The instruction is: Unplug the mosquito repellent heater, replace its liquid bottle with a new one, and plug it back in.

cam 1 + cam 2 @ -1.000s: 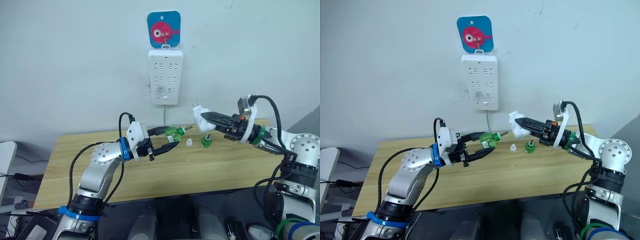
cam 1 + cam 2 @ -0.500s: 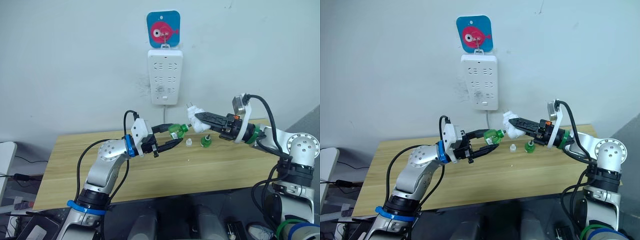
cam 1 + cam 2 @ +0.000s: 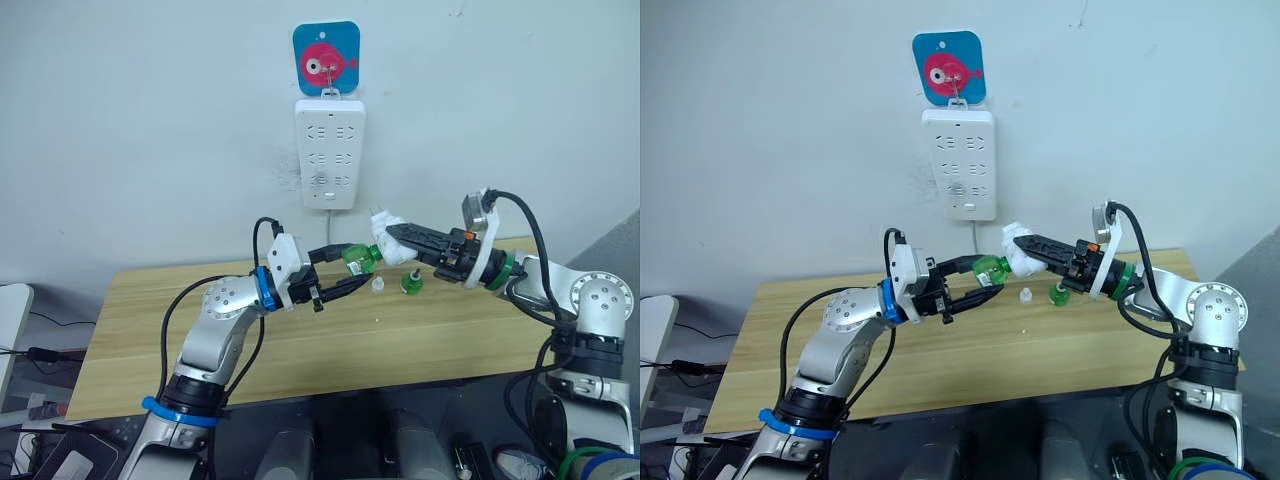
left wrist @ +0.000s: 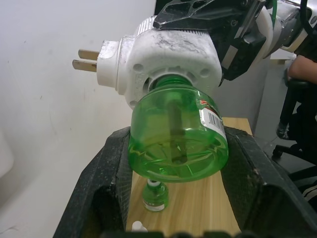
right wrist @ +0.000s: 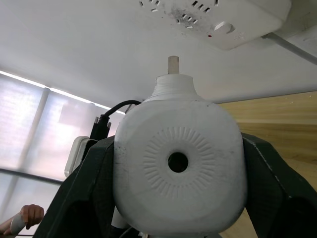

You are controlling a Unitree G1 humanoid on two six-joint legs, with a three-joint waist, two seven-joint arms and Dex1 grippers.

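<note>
The new bottle's (image 4: 176,144) neck is buried inside the heater (image 4: 163,57); a person's hand (image 5: 27,214) is cut off at the edge

Glossy translucent green bottle (image 4: 178,144) — scuffed white plastic heater (image 4: 168,62) — pale wood-grain table (image 3: 420,330).

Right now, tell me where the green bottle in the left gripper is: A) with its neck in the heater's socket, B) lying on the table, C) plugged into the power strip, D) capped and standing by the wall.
A: in the left wrist view the green bottle, clamped in the left gripper, has its neck inside the white heater, which the right gripper holds above the table.
</note>
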